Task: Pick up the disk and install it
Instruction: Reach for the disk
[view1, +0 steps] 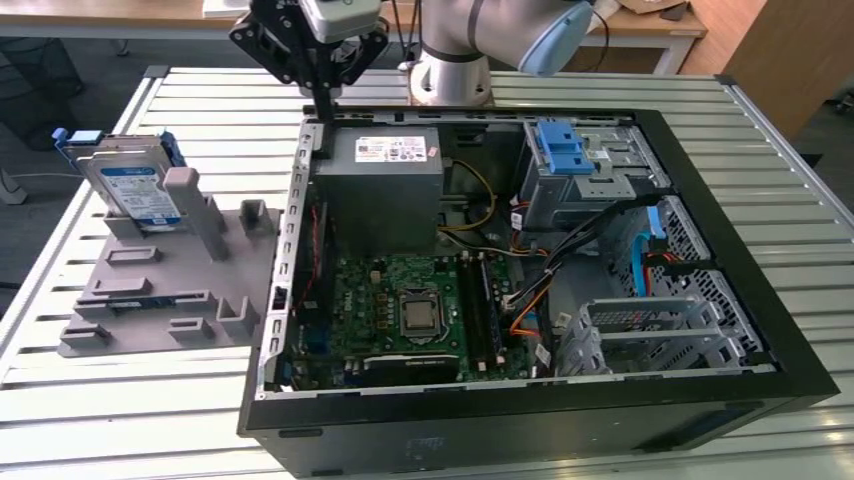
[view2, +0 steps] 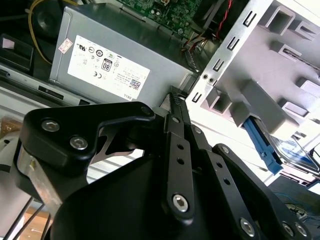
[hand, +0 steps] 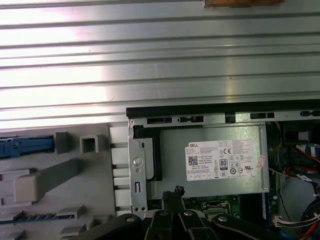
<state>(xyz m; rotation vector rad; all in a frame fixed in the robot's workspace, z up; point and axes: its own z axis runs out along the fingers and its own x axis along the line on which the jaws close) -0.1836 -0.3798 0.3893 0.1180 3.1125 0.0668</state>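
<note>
Disk (view1: 134, 190): a flat silver slab with a white-and-blue label, framed in blue plastic, standing upright in a slot of the grey moulded fixture (view1: 160, 290) at the exterior view's left. Just beside the fixture, an open black case (view1: 534, 420) lies on the slatted metal table (view1: 80, 420), its perforated steel wall facing the disk. Gripper (view1: 320, 98): black linkage fingers closed together and holding nothing, over the case rim by the boxy grey power supply (view1: 387, 190), well apart from the disk.
</note>
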